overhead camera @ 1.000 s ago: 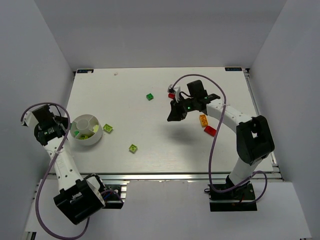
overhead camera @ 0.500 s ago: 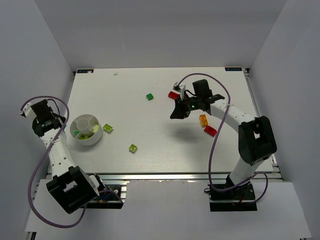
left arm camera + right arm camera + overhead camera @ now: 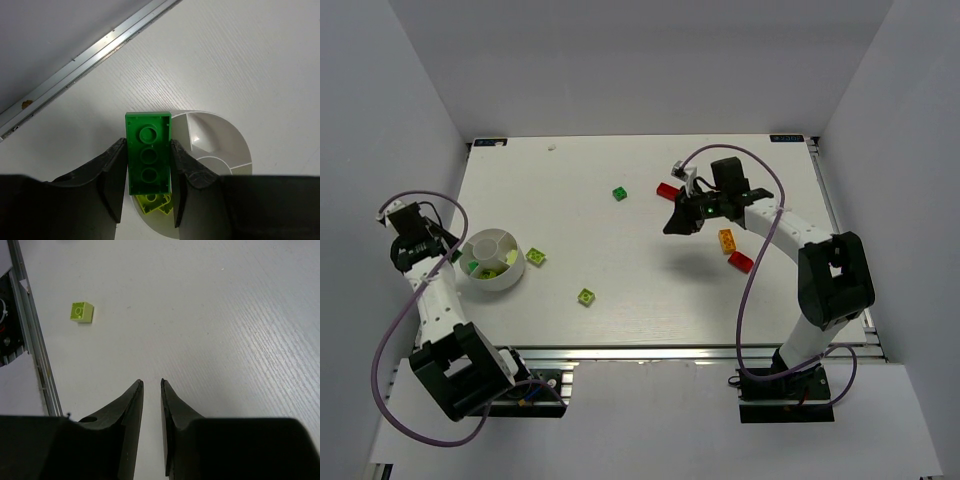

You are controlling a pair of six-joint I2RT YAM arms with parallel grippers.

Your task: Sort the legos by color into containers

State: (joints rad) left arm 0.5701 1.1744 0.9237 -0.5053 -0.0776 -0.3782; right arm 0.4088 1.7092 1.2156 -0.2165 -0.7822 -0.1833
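Observation:
The white divided dish sits at the table's left and holds lime, green and yellow bricks. My left gripper is at its left rim, shut on a dark green brick held over the rim, with lime bricks in the compartment below. My right gripper hovers over bare table, empty, its jaws a narrow gap apart. Loose bricks: dark green, red, orange, red, lime and lime, the last also in the right wrist view.
The table's metal edge rail runs along the left side and the near edge. Grey walls enclose the table on three sides. Both arms' purple cables loop above the surface.
The left wrist has turned and come down a little at the dish's left side, still holding the green brick. The right gripper has drifted slightly right, towards the red brick at the back.

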